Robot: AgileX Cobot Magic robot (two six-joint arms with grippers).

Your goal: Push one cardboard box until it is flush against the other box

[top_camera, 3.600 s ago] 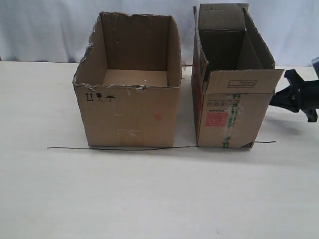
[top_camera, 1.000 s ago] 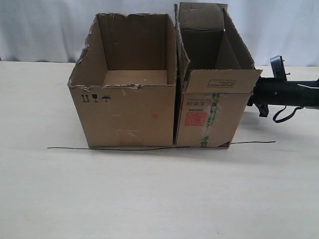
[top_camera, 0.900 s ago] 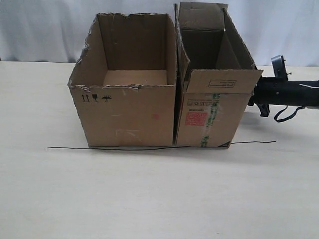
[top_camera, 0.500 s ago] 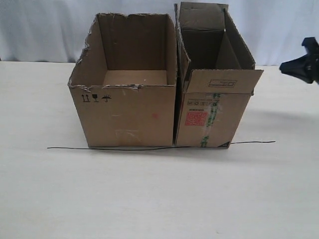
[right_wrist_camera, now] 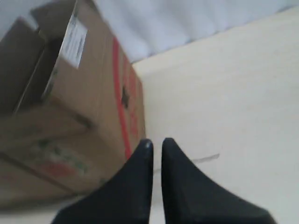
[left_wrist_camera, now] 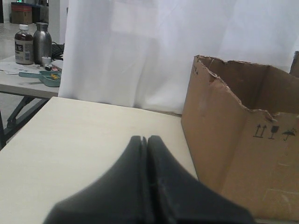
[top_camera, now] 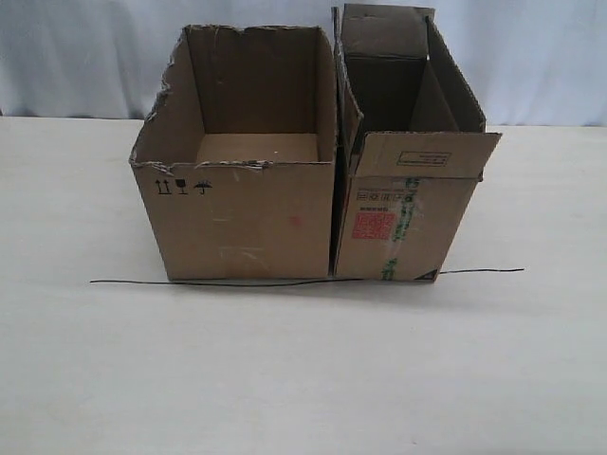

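The narrow cardboard box (top_camera: 408, 218), with flaps, a red label and green tape, stands on the table with its left wall against the right wall of the wider other box (top_camera: 242, 223) with torn rims. Neither gripper shows in the exterior view. My left gripper (left_wrist_camera: 146, 138) is shut and empty, hanging over the table a short way from the other box (left_wrist_camera: 243, 154). My right gripper (right_wrist_camera: 156, 141) is shut with only a thin slit between its tips, holding nothing, off the red-striped side of the cardboard box (right_wrist_camera: 88, 93).
A thin black wire (top_camera: 237, 282) lies on the table along the front of both boxes, and its end (right_wrist_camera: 205, 158) shows near my right gripper. White curtain hangs behind. A side table with bottles (left_wrist_camera: 28, 44) stands beyond the table's edge.
The right arm pushed the cardboard box left against the other box, then drew back to the right and up, leaving the exterior view. The boxes have stayed put for the last second.
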